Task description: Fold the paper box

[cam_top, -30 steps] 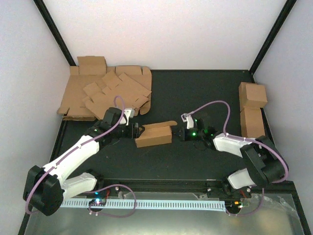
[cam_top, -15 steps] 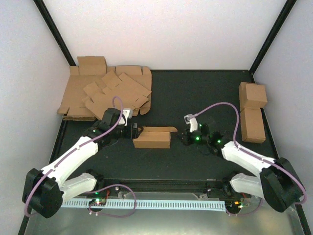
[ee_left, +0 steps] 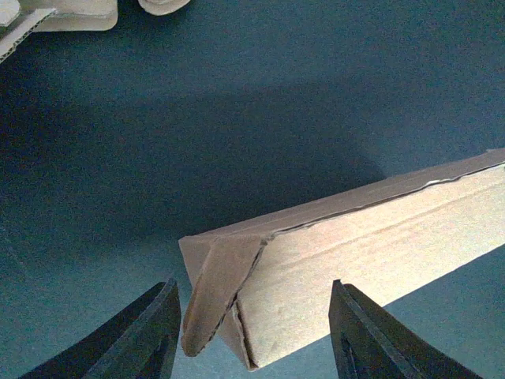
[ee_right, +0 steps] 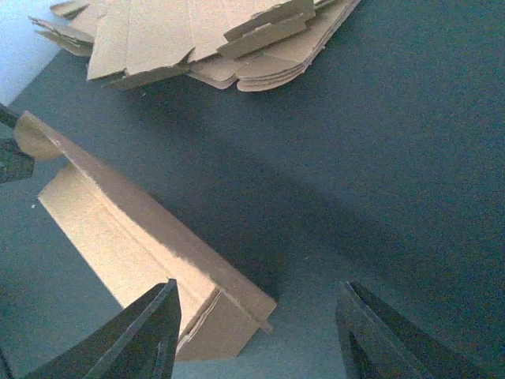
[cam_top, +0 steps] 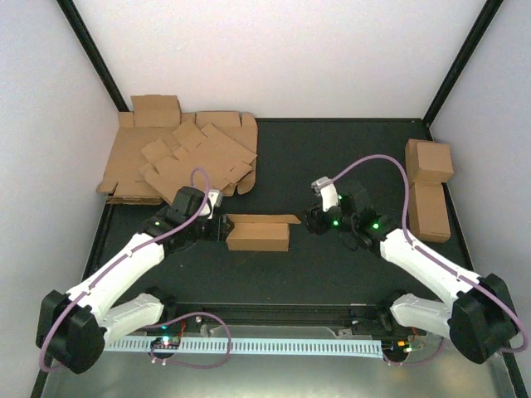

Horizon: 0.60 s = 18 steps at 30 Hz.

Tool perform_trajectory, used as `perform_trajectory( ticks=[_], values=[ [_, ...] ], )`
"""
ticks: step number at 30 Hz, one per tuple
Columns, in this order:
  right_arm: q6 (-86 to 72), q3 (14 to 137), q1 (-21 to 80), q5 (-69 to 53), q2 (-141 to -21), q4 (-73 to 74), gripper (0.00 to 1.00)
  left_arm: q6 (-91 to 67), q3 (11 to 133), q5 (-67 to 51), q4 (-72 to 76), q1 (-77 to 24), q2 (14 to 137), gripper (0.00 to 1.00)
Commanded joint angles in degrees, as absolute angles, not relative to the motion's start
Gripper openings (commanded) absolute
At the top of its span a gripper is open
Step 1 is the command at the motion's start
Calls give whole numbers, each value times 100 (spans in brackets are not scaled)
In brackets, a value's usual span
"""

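Left hand [ee_left: 254, 290] brackets one end of the paper box [ee_left: 379, 237], fingers apart.

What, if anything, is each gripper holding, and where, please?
The right gripper, open, holds nothing. The left gripper straddles the end of the box; a firm grip cannot be told.

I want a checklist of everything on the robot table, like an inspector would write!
Surface: dark table, no spills seen.
Job's things: paper box lies mid-table, partly folded, top open.
Clutter: flat blanks stacked far left; two finished cartons far right.
Grippers: left gripper open around box's left end; right gripper open, just off its right end.
Cables: purple cables loop over both arms.
Surroundings: white walls, black frame posts.
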State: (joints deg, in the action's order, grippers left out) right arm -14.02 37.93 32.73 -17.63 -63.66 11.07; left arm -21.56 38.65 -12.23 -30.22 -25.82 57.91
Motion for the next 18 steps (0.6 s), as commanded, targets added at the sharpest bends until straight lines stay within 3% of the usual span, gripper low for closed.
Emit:
perform_trajectory(
  ticks=[1, 7, 18],
  values=[
    [-842, 4170, 3325, -1539, -6806, 1327, 57, -2002, 4084, -1047, -3242, -2539, 5878, 53],
    [-724, 4381, 3485, -1919, -7223, 1280, 48, -1986, 4157, -1113, -3349, -2548, 5898, 44],
    [-1130, 4410, 3803, -2230, -7249, 1434, 33, -2120, 4175, -1564, -3339, -2549, 5957, 39]
  ],
)
